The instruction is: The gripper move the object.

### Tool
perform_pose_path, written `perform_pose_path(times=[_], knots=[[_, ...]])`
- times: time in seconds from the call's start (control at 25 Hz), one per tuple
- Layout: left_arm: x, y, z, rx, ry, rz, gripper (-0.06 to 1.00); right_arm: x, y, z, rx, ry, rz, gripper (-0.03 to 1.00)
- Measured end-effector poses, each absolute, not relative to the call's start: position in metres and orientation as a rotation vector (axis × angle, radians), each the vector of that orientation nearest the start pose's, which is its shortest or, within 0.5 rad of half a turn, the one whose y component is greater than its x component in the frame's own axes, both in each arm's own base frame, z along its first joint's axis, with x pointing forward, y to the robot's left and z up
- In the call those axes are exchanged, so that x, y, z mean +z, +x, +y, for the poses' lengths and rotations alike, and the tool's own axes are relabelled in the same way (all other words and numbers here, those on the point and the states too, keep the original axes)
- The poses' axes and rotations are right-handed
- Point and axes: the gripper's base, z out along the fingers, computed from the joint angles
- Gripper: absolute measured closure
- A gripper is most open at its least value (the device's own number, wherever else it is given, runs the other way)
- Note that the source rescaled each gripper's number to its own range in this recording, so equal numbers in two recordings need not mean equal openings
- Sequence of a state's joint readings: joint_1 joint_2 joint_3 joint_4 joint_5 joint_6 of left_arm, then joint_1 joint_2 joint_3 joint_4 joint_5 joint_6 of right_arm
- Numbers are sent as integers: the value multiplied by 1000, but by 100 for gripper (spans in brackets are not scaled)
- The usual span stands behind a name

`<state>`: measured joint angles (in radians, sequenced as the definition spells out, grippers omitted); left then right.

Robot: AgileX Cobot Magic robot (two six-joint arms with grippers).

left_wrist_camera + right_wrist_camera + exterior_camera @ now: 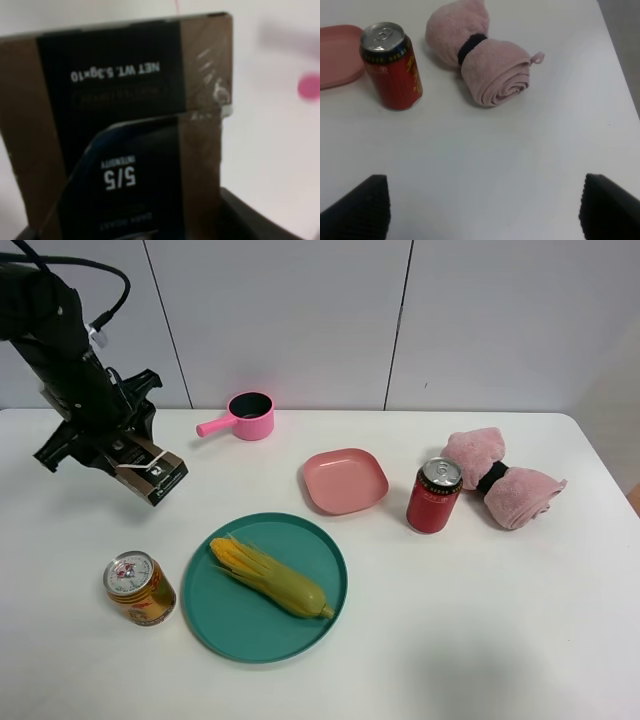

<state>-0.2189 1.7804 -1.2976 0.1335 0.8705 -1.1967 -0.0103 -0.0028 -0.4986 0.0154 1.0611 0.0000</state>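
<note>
My left gripper [128, 452] is shut on the dark brown-black carton [155, 476] and holds it tilted above the table's left side, beyond the gold can [138, 587]. In the left wrist view the carton [125, 90] fills the frame, with white print on it, between the dark fingers [245, 217]. My right gripper [485, 205] is open and empty above bare table, near the red can [392, 67]. The right arm does not show in the exterior high view.
A teal plate [220, 615] with a corn cob [268, 577] sits front centre. A pink plate [345, 480], a pink pot [248, 417], the red can [434, 495] and a rolled pink towel [500, 478] lie further back and right.
</note>
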Motion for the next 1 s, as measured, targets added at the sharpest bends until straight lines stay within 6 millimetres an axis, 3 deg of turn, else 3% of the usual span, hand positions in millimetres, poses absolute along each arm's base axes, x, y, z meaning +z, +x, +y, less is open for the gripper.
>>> perform_pose_path(times=[0.28, 0.52, 0.76, 1.0], knots=[[279, 301, -99, 117, -839, 2730, 94, 277, -5, 1, 12, 10, 2043, -3], [313, 271, -119, 14, -746, 2682, 94, 277, -5, 1, 12, 10, 2043, -3], [344, 246, -117, -119, -708, 2629, 94, 277, -5, 1, 12, 10, 2043, -3], [359, 229, -118, -235, -518, 2679, 94, 277, -5, 1, 12, 10, 2043, -3]])
